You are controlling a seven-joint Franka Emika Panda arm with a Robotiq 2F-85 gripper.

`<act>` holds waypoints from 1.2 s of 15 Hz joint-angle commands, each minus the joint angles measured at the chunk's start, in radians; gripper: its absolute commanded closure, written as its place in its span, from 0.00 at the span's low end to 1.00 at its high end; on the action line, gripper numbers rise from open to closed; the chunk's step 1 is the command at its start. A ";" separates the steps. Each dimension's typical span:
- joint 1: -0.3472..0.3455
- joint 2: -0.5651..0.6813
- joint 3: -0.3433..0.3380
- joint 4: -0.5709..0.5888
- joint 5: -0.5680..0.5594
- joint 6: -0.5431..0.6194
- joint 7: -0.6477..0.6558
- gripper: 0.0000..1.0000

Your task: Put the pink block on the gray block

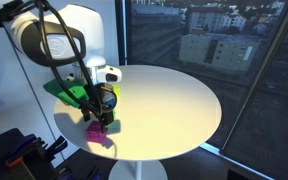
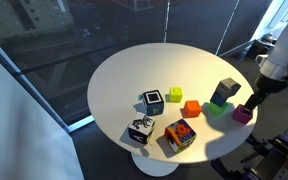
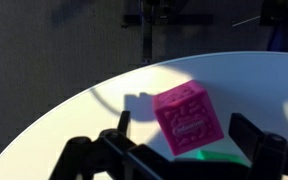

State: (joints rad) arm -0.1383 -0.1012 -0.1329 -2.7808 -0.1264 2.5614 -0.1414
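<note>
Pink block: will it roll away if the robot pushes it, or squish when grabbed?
Probably no rolling: the pink block is a cube with flat faces, so a push should slide or maybe tip it. It looks stiff, with straight edges, so likely no squishing. It is small inside the open gripper, so probably light.

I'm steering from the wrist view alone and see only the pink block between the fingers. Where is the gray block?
Observer: In an exterior view the gray block stands close beside the pink block, near the edge of the table.
Operator: Flat on the table?
Observer: It seems to sit on or just behind a green block; I cannot tell which.
Operator: Anything crowding it?
Observer: The nearest other cube, an orange cube, lies well clear of it.
</note>
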 commanded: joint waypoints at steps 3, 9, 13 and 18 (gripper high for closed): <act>-0.002 0.040 0.003 0.001 -0.048 0.037 0.003 0.00; 0.005 0.075 0.005 0.001 -0.062 0.061 0.006 0.00; 0.009 0.090 0.006 0.002 -0.067 0.074 0.016 0.34; 0.010 0.050 0.007 0.004 -0.042 0.033 0.022 0.63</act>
State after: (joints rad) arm -0.1288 -0.0191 -0.1274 -2.7777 -0.1654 2.6160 -0.1393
